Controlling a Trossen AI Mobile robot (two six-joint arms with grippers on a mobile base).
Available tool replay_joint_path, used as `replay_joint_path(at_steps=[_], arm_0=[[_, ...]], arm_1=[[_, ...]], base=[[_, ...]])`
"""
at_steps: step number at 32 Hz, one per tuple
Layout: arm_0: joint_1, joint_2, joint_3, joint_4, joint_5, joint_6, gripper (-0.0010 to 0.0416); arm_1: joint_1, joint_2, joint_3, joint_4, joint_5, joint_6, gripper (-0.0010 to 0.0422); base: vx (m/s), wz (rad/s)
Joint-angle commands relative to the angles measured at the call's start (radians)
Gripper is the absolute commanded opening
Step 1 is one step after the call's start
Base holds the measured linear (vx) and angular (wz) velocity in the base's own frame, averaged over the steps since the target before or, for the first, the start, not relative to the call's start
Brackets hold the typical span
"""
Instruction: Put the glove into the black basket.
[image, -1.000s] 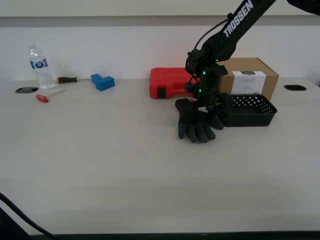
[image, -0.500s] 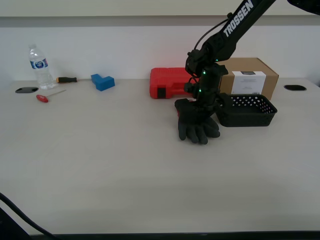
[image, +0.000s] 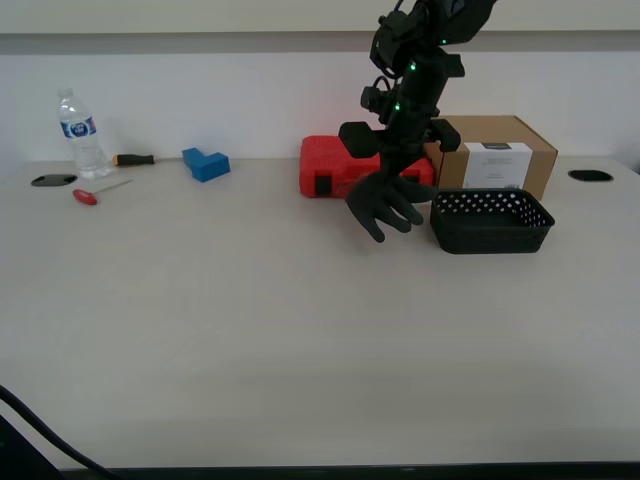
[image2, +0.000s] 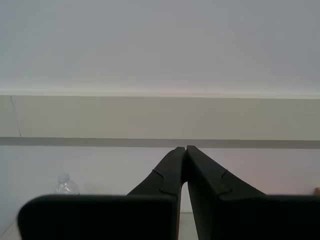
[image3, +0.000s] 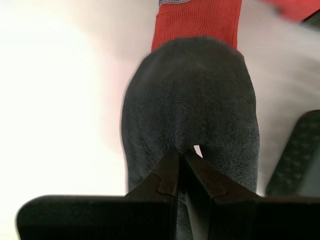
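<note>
My first tool (image: 392, 172) is clamped on the glove (image: 388, 203), which dangles beside the black basket (image: 490, 221); my second tool (image2: 185, 149) is pinched closed, empty.

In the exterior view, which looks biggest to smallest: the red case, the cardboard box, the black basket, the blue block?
1. Red plastic tool case, though partly hidden by the hanging glove, and brown cardboard box: too alike to rank.
3. Black perforated plastic basket, nearer the camera, so unsure.
4. Blue plastic block, clearly smallest.
</note>
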Motion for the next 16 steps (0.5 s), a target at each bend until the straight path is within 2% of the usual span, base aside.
replay_joint_path(at_steps=[1,4,6,7,16], arm_0=[[0.000,-0.047,0.000,0.003,0.036,-0.007,-0.0001],[-0.005,-0.097,0.000,0.000,0.075,-0.026,-0.0001],[-0.010,-0.121,0.000,-0.009,0.085,-0.027,-0.0001],[-0.021,-0.142,0.000,-0.027,0.106,-0.027,-0.0001],[-0.100,-0.183,-0.001,-0.098,0.116,-0.043,-0.0001]], arm_1=[[0.000,0.000,0.001,0.004,0.000,0.000,0.0000],[0.000,0.000,0.000,0.001,0.000,0.000,0.0000],[0.000,0.000,0.001,0.000,0.000,0.000,0.0000],[0.000,0.000,0.001,0.000,0.000,0.000,0.0000],[0.000,0.000,0.001,-0.001,0.000,0.000,0.0000]], base=[[0.000,0.000],[0.000,0.000],[0.000,0.000],[0.000,0.000],[0.000,0.000]])
